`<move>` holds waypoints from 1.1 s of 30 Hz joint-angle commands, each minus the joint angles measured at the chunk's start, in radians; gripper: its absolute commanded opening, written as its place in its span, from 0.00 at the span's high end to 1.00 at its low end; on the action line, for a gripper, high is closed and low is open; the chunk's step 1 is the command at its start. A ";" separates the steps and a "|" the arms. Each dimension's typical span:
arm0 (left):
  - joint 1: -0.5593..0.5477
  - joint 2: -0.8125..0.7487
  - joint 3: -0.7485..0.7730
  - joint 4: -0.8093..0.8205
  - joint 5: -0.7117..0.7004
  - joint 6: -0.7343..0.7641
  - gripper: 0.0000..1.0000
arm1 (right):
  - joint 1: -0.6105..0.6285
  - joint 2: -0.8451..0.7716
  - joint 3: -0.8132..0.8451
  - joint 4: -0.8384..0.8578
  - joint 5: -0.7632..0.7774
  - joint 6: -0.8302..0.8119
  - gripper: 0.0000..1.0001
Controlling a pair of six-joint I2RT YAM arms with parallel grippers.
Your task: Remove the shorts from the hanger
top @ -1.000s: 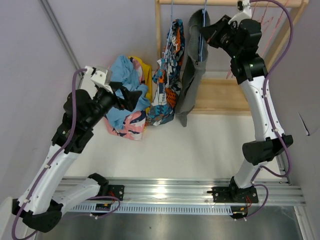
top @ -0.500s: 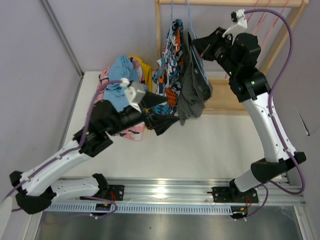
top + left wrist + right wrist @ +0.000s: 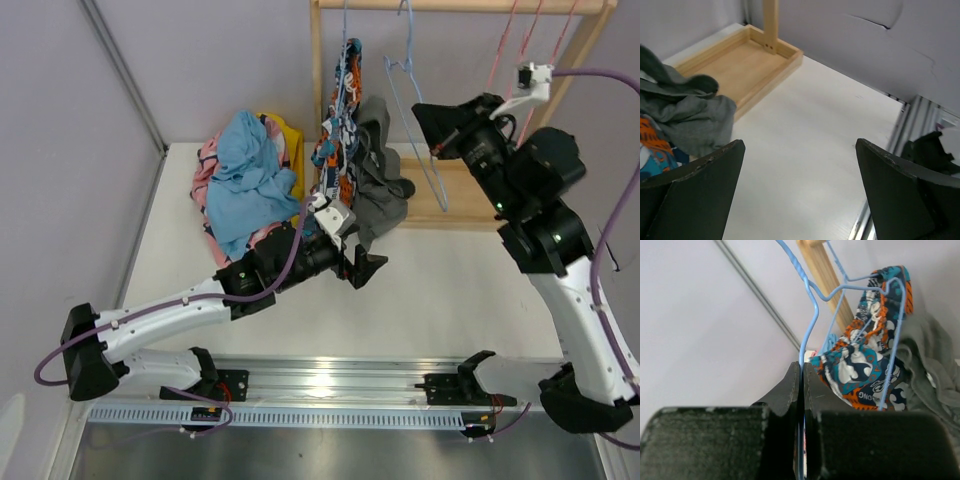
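Hovering spread-jawed, left gripper (image 3: 367, 268) sits nearest grey shorts (image 3: 379, 196), slumped just ahead-left; right gripper (image 3: 801, 371) pinches bare hanger (image 3: 799, 270).

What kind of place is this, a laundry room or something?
More likely a robot test bench than a laundry: two arms bolted to a metal rail, plain screens around a white table, and a wooden rack and hanger.

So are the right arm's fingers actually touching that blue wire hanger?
Touching. The right wrist view shows the right arm's fingers shut on the blue wire hanger, its wire running down into the seam between them.
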 commanded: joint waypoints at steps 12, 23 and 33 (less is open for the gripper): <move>-0.004 0.260 0.103 0.222 -0.146 0.042 0.01 | 0.044 -0.234 -0.024 -0.039 0.090 -0.026 1.00; 0.194 0.837 0.574 0.074 -0.058 -0.125 0.01 | 0.043 -0.223 0.074 -0.124 0.124 -0.082 1.00; 0.296 1.331 1.251 -0.371 -0.133 -0.272 0.01 | 0.043 -0.287 0.034 -0.141 0.144 -0.105 1.00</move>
